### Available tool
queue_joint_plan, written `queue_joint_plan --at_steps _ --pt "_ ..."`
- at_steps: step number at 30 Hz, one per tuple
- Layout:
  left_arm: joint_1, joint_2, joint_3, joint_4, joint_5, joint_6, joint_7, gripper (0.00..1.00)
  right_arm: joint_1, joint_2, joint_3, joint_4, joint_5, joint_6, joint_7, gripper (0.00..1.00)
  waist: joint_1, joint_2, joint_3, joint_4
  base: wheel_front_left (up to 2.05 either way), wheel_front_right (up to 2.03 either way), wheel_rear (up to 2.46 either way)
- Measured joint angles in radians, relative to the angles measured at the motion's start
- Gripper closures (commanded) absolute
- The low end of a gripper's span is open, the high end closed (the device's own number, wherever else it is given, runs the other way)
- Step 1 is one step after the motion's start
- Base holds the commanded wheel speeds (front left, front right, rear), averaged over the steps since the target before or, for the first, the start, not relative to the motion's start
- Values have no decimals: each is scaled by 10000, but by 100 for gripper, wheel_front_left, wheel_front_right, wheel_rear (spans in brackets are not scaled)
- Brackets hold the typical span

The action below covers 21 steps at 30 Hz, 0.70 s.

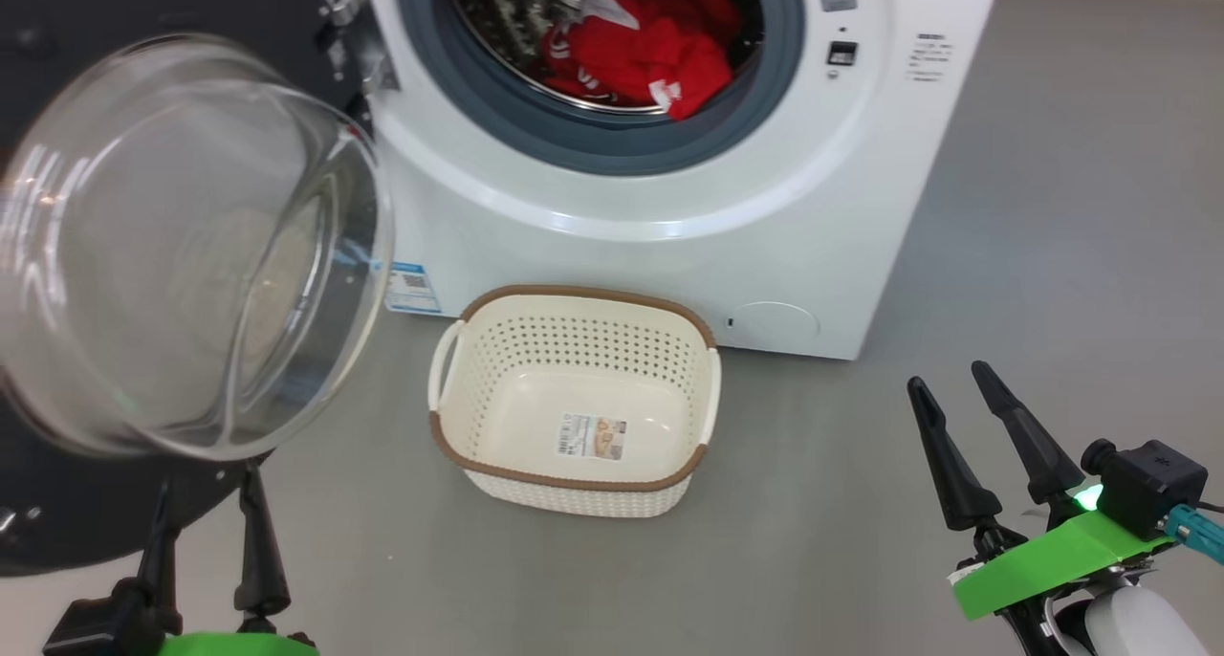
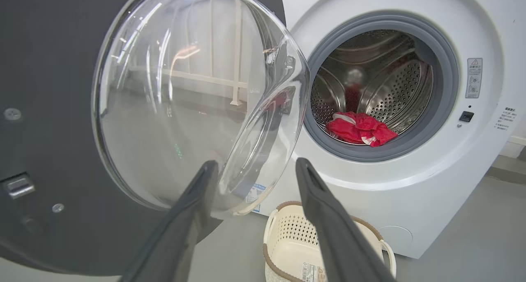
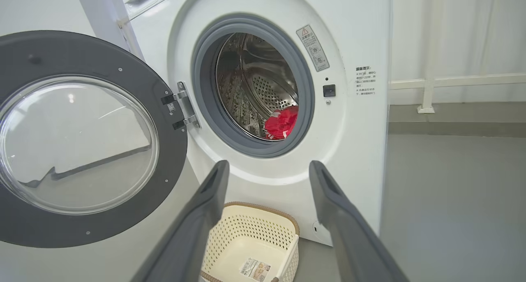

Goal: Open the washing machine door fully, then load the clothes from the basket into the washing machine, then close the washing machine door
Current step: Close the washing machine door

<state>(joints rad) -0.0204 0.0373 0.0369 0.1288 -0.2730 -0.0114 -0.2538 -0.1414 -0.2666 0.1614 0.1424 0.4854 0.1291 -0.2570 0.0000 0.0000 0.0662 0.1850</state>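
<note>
Quick one from the remote seat: the clothes (image 1: 660,44) are in the drum at 12 o'clock in the head view and the basket (image 1: 583,293) sits bare on the floor (image 1: 1052,254) dead centre, right up against the washing machine (image 1: 669,207). So by my read the only job left is shutting the washing machine door (image 1: 182,254). That's swung wide out at 9 o'clock, glass bowl bulging toward me. Both sets of fingers are spread wide and holding nothing: the left fingers (image 1: 256,541) are at 7 o'clock just under the door's lower edge, the right fingers (image 1: 942,465) at 4 o'clock, well apart from everything. I reckon the door is rigid and fairly heavy on its hinge (image 3: 181,109), and that glossy glass looks slippery, so I wouldn't pinch it. I'd lay a finger flat on the black rim on the side far from the hinge and push it round. From the left wrist cam one fingertip overlaps the glass and I can't tell if it's touching. There's loads of open floor from 2 to 5 o'clock, but the left side is tight between door and arm. The basket looks low enough for the door to swing over it. A red fold with a white tag sits close to the grey rubber ring (image 1: 612,149) at the drum's lower lip and could get nipped.
</note>
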Motion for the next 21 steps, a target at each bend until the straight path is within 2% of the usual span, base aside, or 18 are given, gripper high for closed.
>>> queue_joint_plan --at_steps 7,21 --pt "174 -2 19 -4 0 171 0 0 10 -8 174 52 2 0 0 0 0 0 -123 659 0 0 0" --pt "365 -2 94 -56 222 205 0 0 239 12 288 107 15 0 0 0 0 0 -404 1970 0 0 0"
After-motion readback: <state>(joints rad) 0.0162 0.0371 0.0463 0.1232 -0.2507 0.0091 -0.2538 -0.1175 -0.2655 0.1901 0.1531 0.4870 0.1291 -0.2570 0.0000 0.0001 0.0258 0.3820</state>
